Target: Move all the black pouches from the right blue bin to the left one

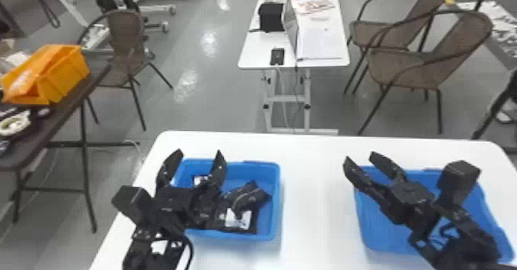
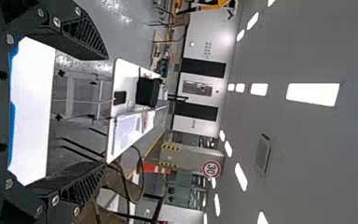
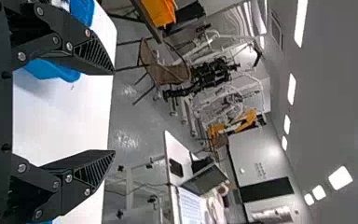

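Spreading over the left bin: the black left gripper (image 1: 199, 155), two flat fingers wide apart, nothing between their tips; part of its arm crosses in front of the bin.
Right gripper: black and flat-fingered (image 1: 360, 157), its jaws also well parted and holding nothing, tips by the far left corner of the right bin.
Left bin: a blue plastic rectangular tub (image 1: 277, 177) on the smooth white table (image 1: 319, 211).
Black pouches: dark, soft-looking packets (image 1: 250, 200) lying together in the left bin, one with a white label (image 1: 238, 219) near the bin's near side; another white patch (image 1: 200, 180) shows between the left fingers.
Right bin: a matching blue tub (image 1: 481, 211), apart from the first; the right arm covers much of it, so I cannot tell whether a pouch lies beneath.
Side table: dark-topped (image 1: 42, 129), at far left, bearing an orange plastic bin (image 1: 65, 73).
Behind: brown woven chairs (image 1: 407, 69) and a narrow white table (image 1: 257, 50) with a black box-like object (image 1: 271, 17).
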`<state>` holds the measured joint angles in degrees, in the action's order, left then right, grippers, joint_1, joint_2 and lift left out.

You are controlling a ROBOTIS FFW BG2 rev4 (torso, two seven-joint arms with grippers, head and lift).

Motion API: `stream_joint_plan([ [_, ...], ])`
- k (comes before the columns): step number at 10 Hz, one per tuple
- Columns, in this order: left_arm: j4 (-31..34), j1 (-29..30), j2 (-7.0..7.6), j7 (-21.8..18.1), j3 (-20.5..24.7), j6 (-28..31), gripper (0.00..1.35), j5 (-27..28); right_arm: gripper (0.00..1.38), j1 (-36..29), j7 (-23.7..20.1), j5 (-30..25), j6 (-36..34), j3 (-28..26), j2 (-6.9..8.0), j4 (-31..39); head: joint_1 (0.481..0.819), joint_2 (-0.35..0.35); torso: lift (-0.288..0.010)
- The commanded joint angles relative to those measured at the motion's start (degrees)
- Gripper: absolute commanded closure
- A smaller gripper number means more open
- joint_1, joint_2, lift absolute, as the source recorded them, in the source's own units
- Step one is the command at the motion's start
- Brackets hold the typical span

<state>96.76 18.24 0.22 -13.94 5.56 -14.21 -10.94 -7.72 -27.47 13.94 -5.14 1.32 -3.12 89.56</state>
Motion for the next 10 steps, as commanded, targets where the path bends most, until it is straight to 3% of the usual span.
stream_joint_plan([
  [1, 5.0, 4.7, -0.37, 2.1, 1.4, -1.5, 0.09, 0.1, 0.47, -5.9, 5.5, -2.4, 4.7, 0.0, 0.04, 5.6, 0.695, 0.130, 0.000],
  [2, 7.7, 9.4, -0.37, 3.8, 2.6, -2.0, 0.06, 1.3, 0.47, -10.8, 10.8, -4.7, 6.6, -0.3, 0.13, 10.0, 0.695, 0.128, 0.000],
  [3, 9.9, 13.5, -0.37, 4.2, 3.9, -1.0, 0.02, 3.6, 0.47, -15.2, 13.3, -5.3, 6.7, -0.9, 0.22, 13.0, 0.695, 0.130, 0.000],
  [4, 11.2, 15.9, -0.37, 4.2, 4.4, 0.3, 0.00, 5.0, 0.47, -19.1, 13.5, -5.0, 6.0, -1.7, 0.39, 15.2, 0.695, 0.133, 0.000],
  [7, 14.7, 20.9, -0.37, 6.8, 5.3, -2.0, 0.00, 10.7, 0.47, -28.2, 13.5, -12.0, 2.4, -3.7, 0.57, 24.3, 0.695, 0.152, 0.000],
  [9, 16.6, 22.0, -0.37, 9.1, 5.2, -3.5, 0.00, 14.0, 0.47, -31.7, 13.6, -12.8, 3.4, -6.0, 3.17, 26.0, 0.695, 0.149, 0.000],
  [10, 16.7, 21.8, -0.37, 9.1, 5.0, -3.7, 0.00, 14.1, 0.47, -31.6, 12.9, -14.6, 4.2, -6.1, 3.17, 25.4, 0.695, 0.142, 0.000],
])
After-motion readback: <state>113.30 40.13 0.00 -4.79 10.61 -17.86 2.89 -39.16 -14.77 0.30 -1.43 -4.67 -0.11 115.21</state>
